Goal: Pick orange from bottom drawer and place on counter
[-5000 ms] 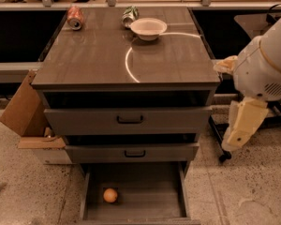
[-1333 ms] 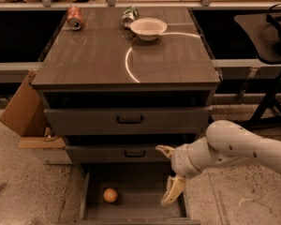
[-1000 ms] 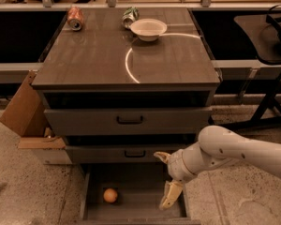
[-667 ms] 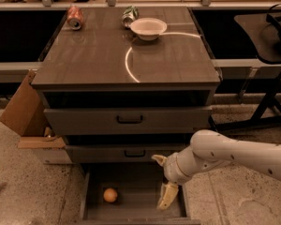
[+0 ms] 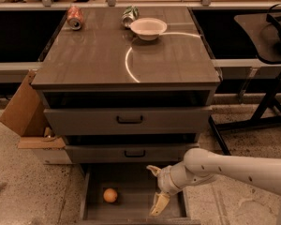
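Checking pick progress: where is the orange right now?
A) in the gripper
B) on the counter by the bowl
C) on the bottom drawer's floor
C: the orange lies on the floor of the bottom drawer, apart from the open gripper over the drawer to its right.

Dim warm light; curved white glare on the glossy grey-brown counter (image 5: 93, 60); pale gripper (image 5: 156, 187), fingers spread, over the shadowed bottom drawer (image 5: 131, 206).

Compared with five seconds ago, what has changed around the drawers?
The gripper came down from the right of the counter to the open bottom drawer and edged left toward the orange, open, holding nothing. The orange, white bowl and red soda can stayed put.
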You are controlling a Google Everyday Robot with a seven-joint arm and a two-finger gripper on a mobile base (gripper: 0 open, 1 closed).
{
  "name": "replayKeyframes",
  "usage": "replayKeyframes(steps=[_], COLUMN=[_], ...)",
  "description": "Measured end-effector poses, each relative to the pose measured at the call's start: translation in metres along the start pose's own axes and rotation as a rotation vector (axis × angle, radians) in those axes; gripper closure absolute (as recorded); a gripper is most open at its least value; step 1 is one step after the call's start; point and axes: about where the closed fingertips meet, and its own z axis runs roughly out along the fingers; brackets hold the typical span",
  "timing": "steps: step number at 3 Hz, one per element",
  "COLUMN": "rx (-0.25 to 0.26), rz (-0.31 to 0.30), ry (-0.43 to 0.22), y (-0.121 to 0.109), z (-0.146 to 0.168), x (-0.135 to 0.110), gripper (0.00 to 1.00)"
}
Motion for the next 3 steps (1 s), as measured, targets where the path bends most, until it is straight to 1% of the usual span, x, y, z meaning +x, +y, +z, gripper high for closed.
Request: replayKeyframes(steps=[1, 2, 3], rx=[0.000, -0.014, -0.043], rz=[0.000, 0.007, 0.018], ry=[0.000, -0.016, -0.057], y=[0.000, -0.003, -0.005], z=[0.000, 0.020, 0.047], x=[0.000, 0.009, 0.017], gripper=[0.00, 0.00, 0.00])
